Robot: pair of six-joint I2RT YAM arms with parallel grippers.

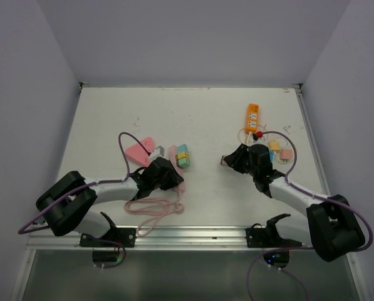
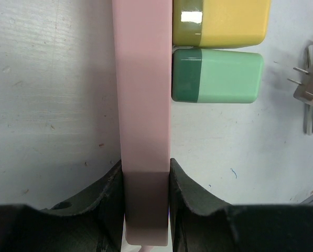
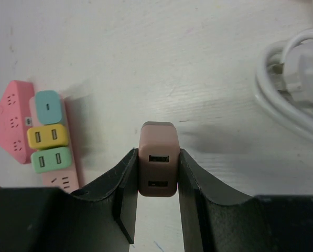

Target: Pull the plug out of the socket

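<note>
A pink power strip (image 2: pixel 143 105) lies on the white table with a yellow plug (image 2: pixel 222 23) and a green plug (image 2: pixel 219 76) in its side. My left gripper (image 2: pixel 144 210) is shut on the strip's near end. In the top view it (image 1: pixel 168 170) sits over the strip's lower part. My right gripper (image 3: pixel 157 173) is shut on a brownish-pink USB plug (image 3: pixel 157 160), held apart from the strip (image 3: pixel 67 157), to its right. That plug shows its bare prongs at the right edge of the left wrist view (image 2: pixel 311 84). In the top view the right gripper (image 1: pixel 230 161) is near the table's middle.
A pink triangular socket (image 1: pixel 140 150) lies left of the strip. The strip's pink cable (image 1: pixel 154 210) is coiled near the front edge. An orange power strip (image 1: pixel 252 117), small yellow (image 1: pixel 274 146) and pink (image 1: pixel 286 153) plugs and a white cable (image 3: pixel 287 89) lie at the right.
</note>
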